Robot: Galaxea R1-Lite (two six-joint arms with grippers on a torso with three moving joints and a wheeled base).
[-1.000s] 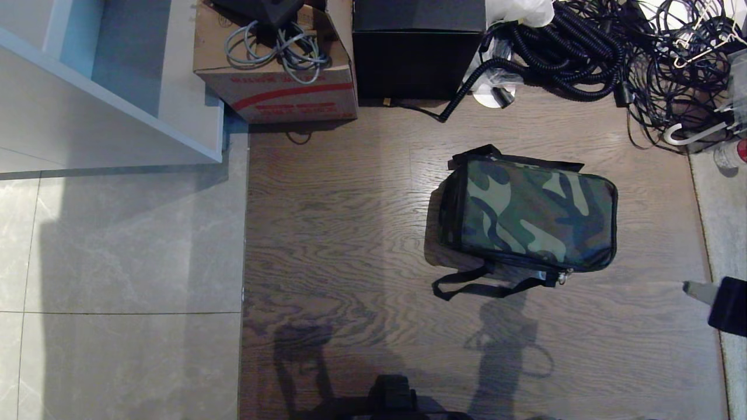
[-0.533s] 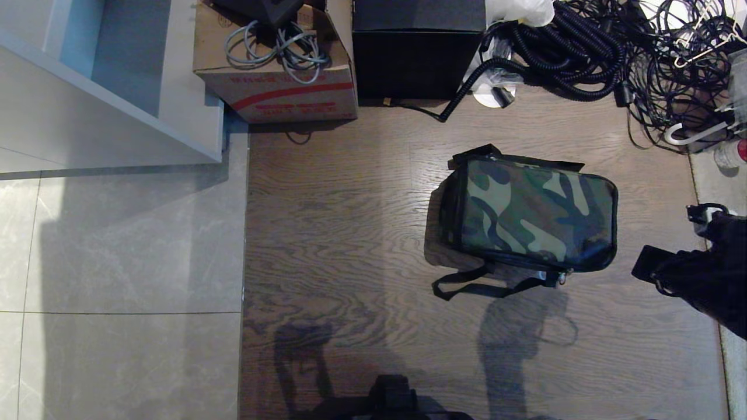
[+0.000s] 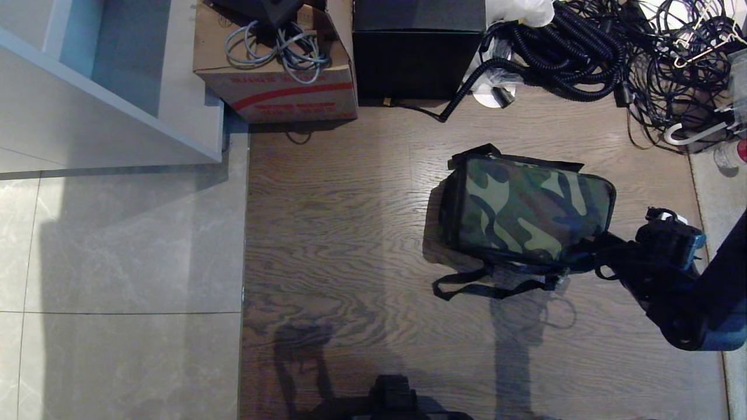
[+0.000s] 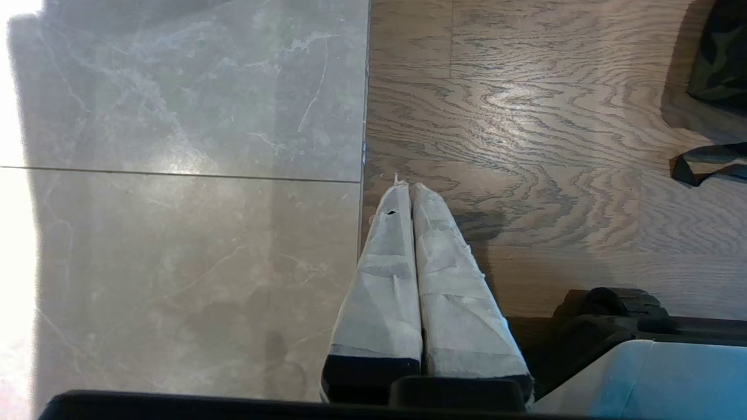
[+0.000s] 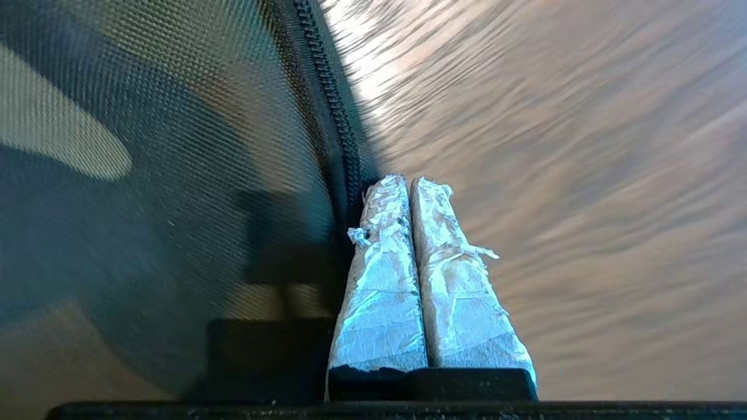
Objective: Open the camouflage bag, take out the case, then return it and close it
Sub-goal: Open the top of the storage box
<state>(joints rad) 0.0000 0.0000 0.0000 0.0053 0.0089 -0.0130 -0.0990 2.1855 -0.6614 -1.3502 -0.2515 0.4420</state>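
Both grippers are closed and empty: right gripper beside the zipped camouflage bag's zipper, pushing the bag leftward; left gripper parked.

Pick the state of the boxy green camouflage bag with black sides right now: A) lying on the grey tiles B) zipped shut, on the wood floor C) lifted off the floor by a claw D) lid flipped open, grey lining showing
B: the boxy green camouflage bag with black sides sits closed on the wood floor, zipper line unbroken beside the shut right claw, which grips nothing.
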